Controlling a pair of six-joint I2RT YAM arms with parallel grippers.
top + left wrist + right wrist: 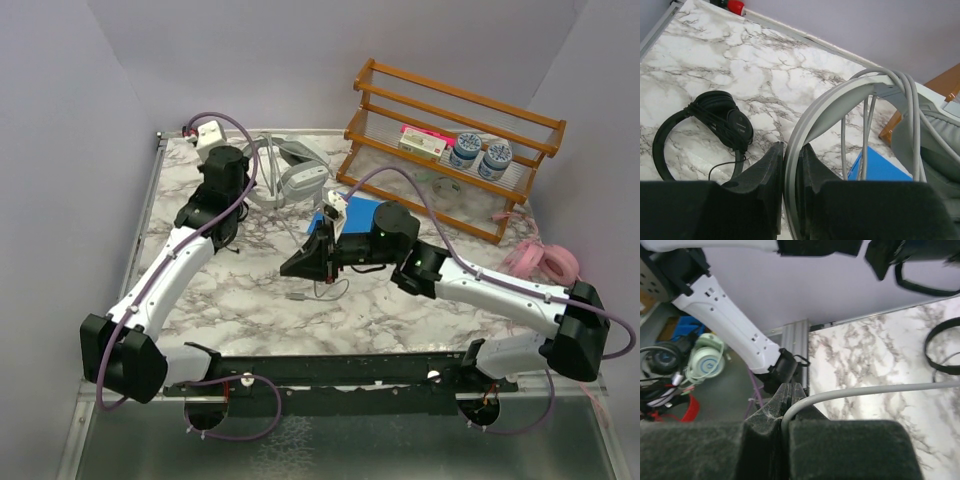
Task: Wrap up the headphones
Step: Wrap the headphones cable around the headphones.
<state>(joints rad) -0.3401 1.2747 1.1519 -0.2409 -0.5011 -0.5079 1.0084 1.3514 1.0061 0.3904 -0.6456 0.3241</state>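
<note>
The large grey-white headphones (295, 172) are lifted at the back of the marble table. My left gripper (250, 185) (790, 155) is shut on their headband (820, 107), and several turns of grey cable (900, 85) are wound over the band's top. The free length of that cable (875, 389) runs to my right gripper (290, 268) (792, 390), which is shut on it near the table's middle. The small black headphones (700, 125) lie flat under the left arm with their thin cord bundled on them. The pink headphones (545, 262) lie at the right edge.
A blue box (360, 212) (880, 167) lies just behind the right gripper. A wooden rack (450, 140) with two jars and a small carton stands at the back right. The cable's plug end (298, 296) rests on the marble in front of the right gripper.
</note>
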